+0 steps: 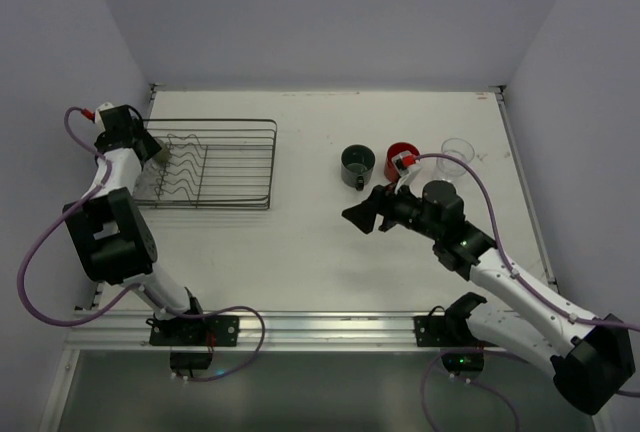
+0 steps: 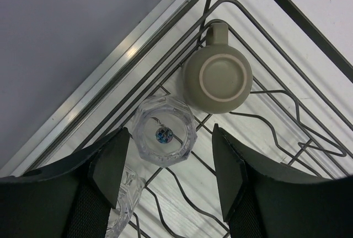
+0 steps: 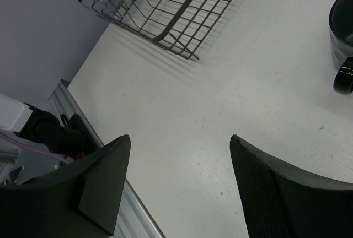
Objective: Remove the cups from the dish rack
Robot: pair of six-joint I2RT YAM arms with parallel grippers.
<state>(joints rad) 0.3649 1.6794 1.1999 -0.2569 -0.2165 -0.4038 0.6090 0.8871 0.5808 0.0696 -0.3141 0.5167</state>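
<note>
Three cups remain in the rack (image 1: 210, 121) — left jaws open around the glass mug (image 2: 164, 130).
Top view: rack on the desk (image 1: 300, 252) at left, left arm above its left end; dark mug (image 1: 357, 164), red mug (image 1: 400, 155) and tumbler (image 1: 457, 152) stand at right. Left wrist: jaws spread, glass mug between them; olive cup (image 2: 218, 78) base-up just beside. Glass is stiff, slippery, breakable — I would grip gently across its faceted wall. Right wrist: jaws spread, holding nothing, above the desk.

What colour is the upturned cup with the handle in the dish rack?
The cup is olive-grey with a paler base ring, clearest in left wrist view.
</note>
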